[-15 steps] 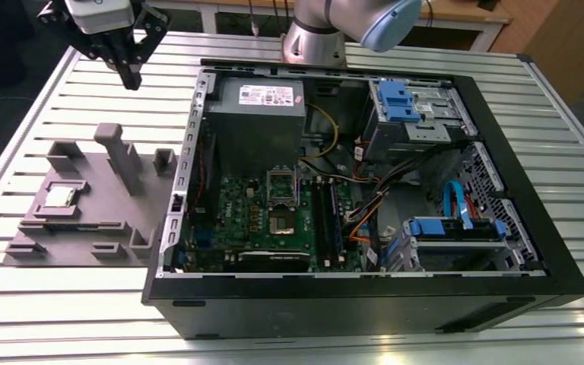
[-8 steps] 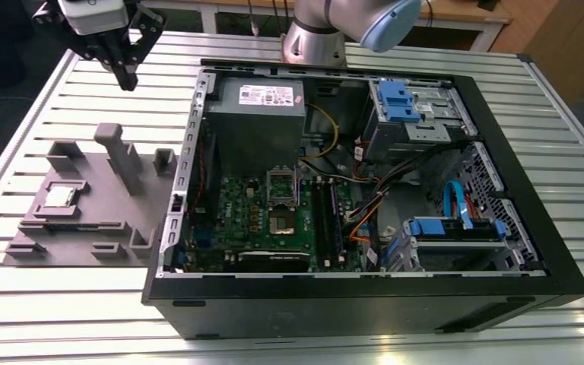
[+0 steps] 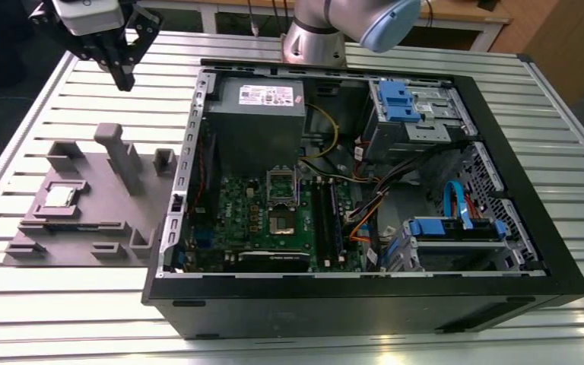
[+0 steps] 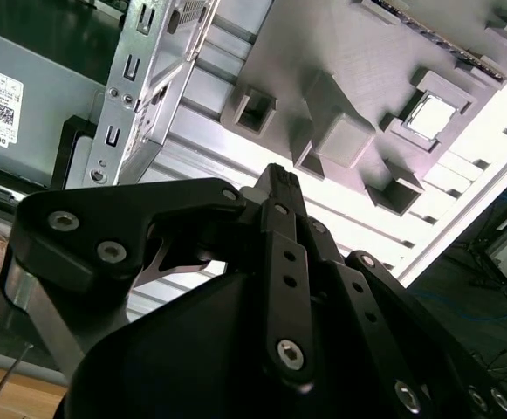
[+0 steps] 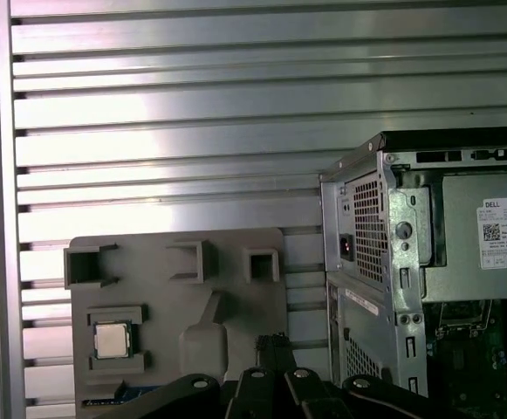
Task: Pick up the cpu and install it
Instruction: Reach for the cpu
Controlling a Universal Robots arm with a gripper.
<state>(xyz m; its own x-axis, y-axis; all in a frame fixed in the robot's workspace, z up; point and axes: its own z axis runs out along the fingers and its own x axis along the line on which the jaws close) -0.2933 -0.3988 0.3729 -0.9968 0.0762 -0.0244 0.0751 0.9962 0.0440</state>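
The cpu (image 3: 61,195) is a small silvery square chip lying flat in a pocket of the grey fixture (image 3: 89,228) on the exterior view's left. Both wrist views show the cpu (image 4: 434,115) (image 5: 112,339) in that pocket. My gripper (image 3: 125,82) hangs high above the table beyond the fixture's far end, well away from the chip, fingers shut together with nothing between them. Its fingertips (image 4: 275,175) (image 5: 273,340) show in both wrist views. The dark socket (image 3: 284,220) with its metal frame sits on the green motherboard inside the open computer case.
The open black computer case (image 3: 515,228) fills the middle and the exterior view's right, with a grey power-supply box (image 3: 259,114), blue drive brackets (image 3: 398,103) and loose cables. A tall post (image 3: 119,156) rises from the fixture. Everything rests on a ribbed metal table (image 3: 69,319).
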